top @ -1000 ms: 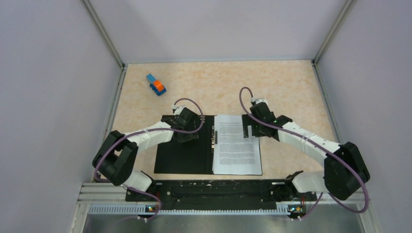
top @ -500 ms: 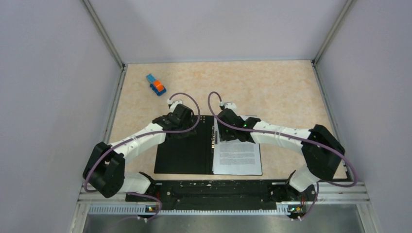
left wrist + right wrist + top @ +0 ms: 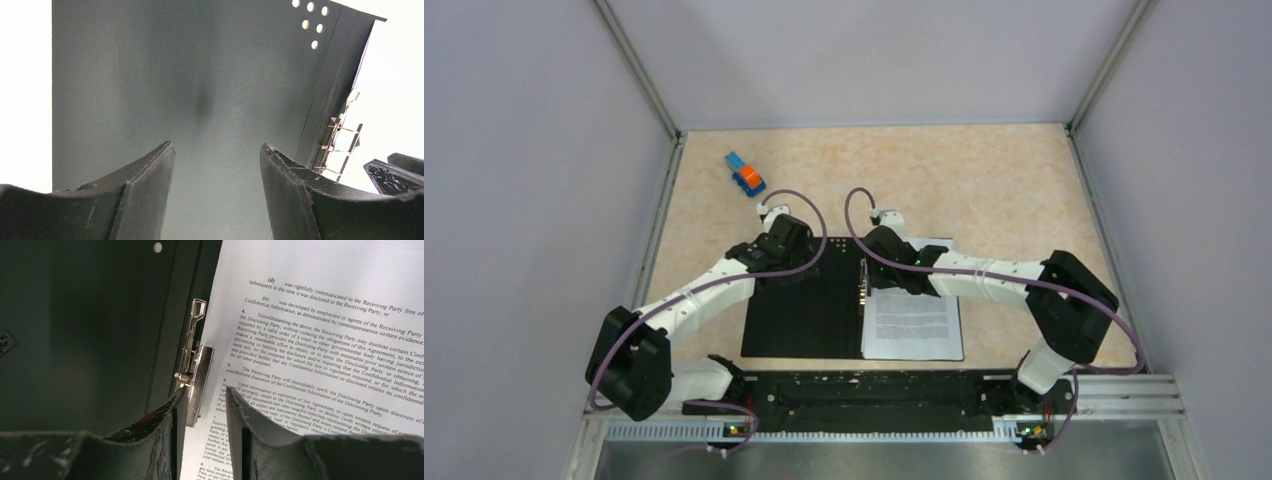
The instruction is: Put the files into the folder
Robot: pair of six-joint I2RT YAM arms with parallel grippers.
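The folder (image 3: 809,320) lies open on the table, black inside, with its metal spine clip (image 3: 200,370) down the middle. The files (image 3: 914,325), white sheets of printed text, rest on its right half. My left gripper (image 3: 217,145) hangs open over the bare left flap near its far end, nothing between its fingers. My right gripper (image 3: 206,389) is at the spine, jaws narrowed with a gap; the clip's textured plate lies between the fingertips beside the left finger, and paper shows between it and the right finger. From above, the right gripper (image 3: 871,283) covers the files' far left corner.
A small blue-and-orange toy block (image 3: 745,174) lies at the far left of the table. Grey walls close in the left, right and far sides. The arms' base rail (image 3: 864,395) runs along the near edge.
My right arm has swung left from the files' far right edge to the spine clip, and its jaws have narrowed from wide open. The left arm has drawn slightly left and farther.
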